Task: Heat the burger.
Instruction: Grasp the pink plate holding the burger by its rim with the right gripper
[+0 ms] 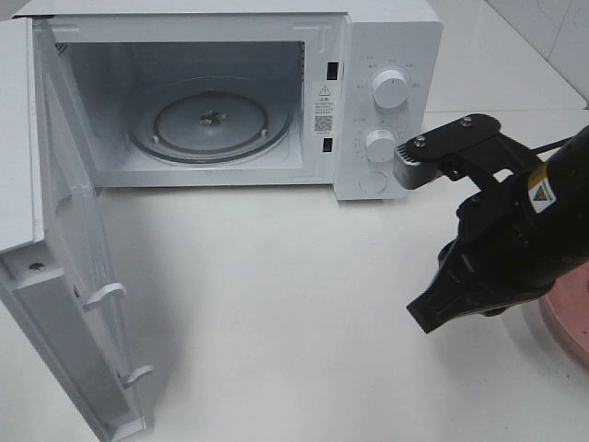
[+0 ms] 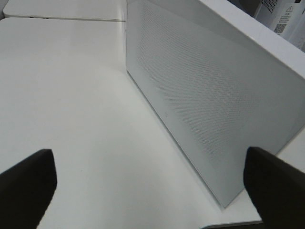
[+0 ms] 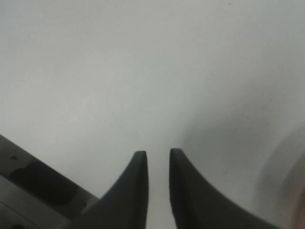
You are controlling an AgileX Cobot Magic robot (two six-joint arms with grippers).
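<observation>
The right hand (image 1: pixel 425 320) hangs over the bare table (image 1: pixel 276 304), its fingers (image 3: pixel 136 191) drawn nearly together with a slim gap and nothing between them. Beyond it and to its left stands the microwave (image 1: pixel 386 92), its door (image 1: pixel 64 230) swung wide open and the glass turntable (image 1: pixel 210 120) bare. Just behind this hand, under the arm, the rim of a pink plate (image 1: pixel 572 318) shows at the edge of the view. The left hand (image 2: pixel 148 157) is spread wide and empty, high over the table, with the door's perforated outer face (image 2: pixel 205 100) just ahead of it. The burger shows in no view.
</observation>
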